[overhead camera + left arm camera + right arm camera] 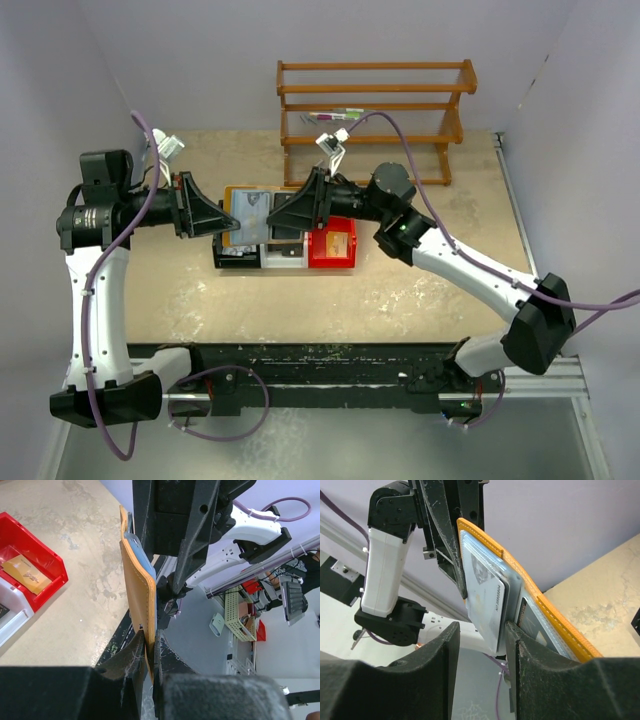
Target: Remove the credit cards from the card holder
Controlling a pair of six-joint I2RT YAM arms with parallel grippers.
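The tan-orange card holder (250, 213) hangs open in the air above the bins. My left gripper (149, 647) is shut on its edge, and the holder (136, 587) reaches sideways from the fingers. In the right wrist view the holder (547, 612) shows its pale blue-grey inside. A pale whitish card (487, 607) sticks out of a pocket, and a dark card edge (522, 611) shows in another pocket. My right gripper (481, 647) is open with its fingers on either side of the pale card's end, the right finger close to it. In the top view this gripper (287, 215) reaches in from the right.
Three small bins stand in a row below the holder: black (222, 258), white (283, 262) and red (318, 258). The red bin (52, 560) holds a tan flat item (25, 572). A wooden rack (375, 110) stands at the back.
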